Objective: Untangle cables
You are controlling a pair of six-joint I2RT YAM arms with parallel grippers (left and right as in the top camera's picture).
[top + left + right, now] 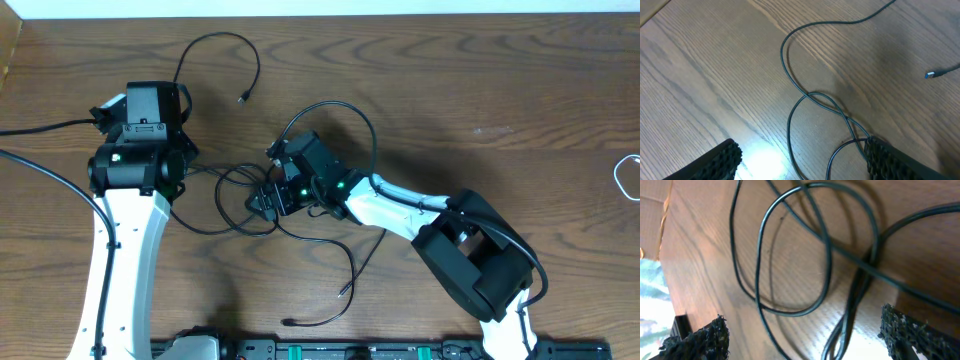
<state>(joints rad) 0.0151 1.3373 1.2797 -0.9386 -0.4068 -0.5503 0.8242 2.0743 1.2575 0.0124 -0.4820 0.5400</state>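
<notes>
Step in hand: early untangle. Both arms are over the knot and nothing is gripped yet.

The black cables (250, 195) lie in a loose tangle mid-surface between the two arms, with the overlapping loops bunched under the right arm's wrist. Free ends trail out of it: one plug end (243, 98) on the far side, another plug end (343, 293) toward the near edge. The white cable (628, 178) sits alone at the far right edge, well apart from the knot, so it looks already free.

Left tool (802, 147): jaws wide apart, holding nothing. Two strands cross and twist just ahead of it, and one runs well below a pad (890, 160). A small plug (932, 74) lies off to the side, apart.

Right tool (802, 317): jaws spread wide, nothing held, hovering low over several stacked loops. Can't tell if the pads touch the surface.

Next move, my read: pin one strand near the crossing with one tool and draw a single loop out with the other. The cords are thin against the pads, so there's a risk of pinching two at once or tightening the twist.

The surface (480, 90) is brown wood grain, with a glare patch under the left tool. The room is barely shown: a pale strip past the far edge, and a black rail (330, 350) with green parts at the near edge.
</notes>
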